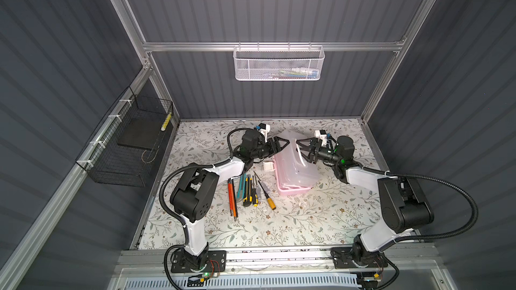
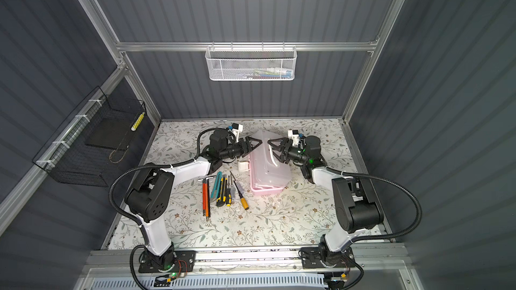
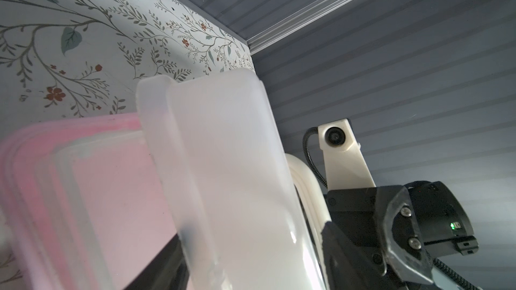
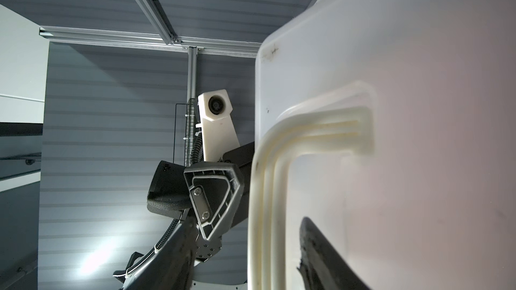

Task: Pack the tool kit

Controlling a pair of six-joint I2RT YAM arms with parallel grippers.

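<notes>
Barely started: tool kit box (image 1: 293,191) at mid-table, frosted lid (image 1: 289,160) tilted up between left gripper (image 1: 284,147) and right gripper (image 1: 303,152), both with jaws spread; screwdrivers and utility knives (image 1: 248,191) lying unpacked on table (image 1: 279,227) beside it.

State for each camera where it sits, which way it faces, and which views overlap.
Top views: high over the front, looking down and back at the table, both arms, left gripper, right gripper, tool kit box.
Left wrist: on the left arm, facing the raised lid edge-on; own finger shows, right wrist camera beyond.
Right wrist: on the right arm, facing the lid's outer face and white handle; own fingers flank it, left wrist camera beyond.
Shared: wrist views face each other across the lid.
</notes>
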